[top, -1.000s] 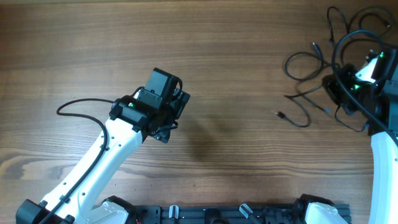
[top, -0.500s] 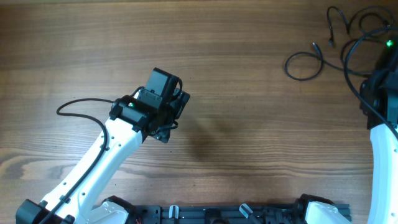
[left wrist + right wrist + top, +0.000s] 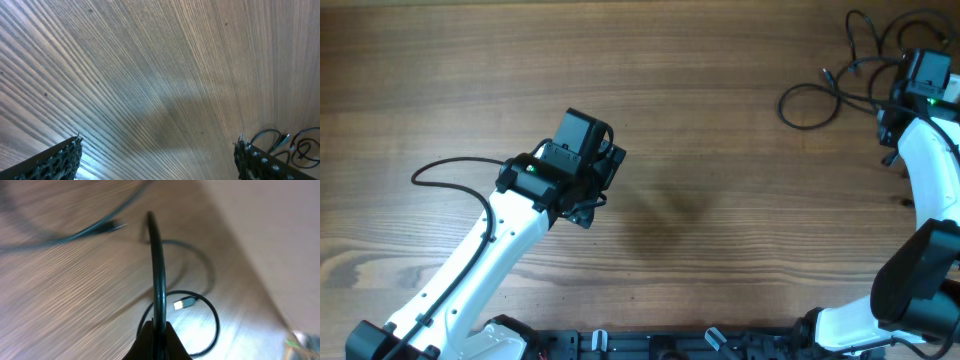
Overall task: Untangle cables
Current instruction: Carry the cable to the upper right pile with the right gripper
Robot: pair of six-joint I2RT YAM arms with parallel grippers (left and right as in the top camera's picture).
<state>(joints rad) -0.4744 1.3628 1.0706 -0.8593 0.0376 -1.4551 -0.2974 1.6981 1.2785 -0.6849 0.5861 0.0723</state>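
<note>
Your right jaws pinch one thin black cable (image 3: 159, 270); your left jaws gape empty. The other black cables (image 3: 808, 126) look tangled.

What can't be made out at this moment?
Overhead: the right arm covers part of the cables, hiding how they cross.
Right wrist: the right gripper is shut on the held cable; where it leads is unclear, and the cord at upper left is blurred.
Left wrist: beside the open left gripper, the cables are tiny, cut off by a finger and the frame edge.
</note>
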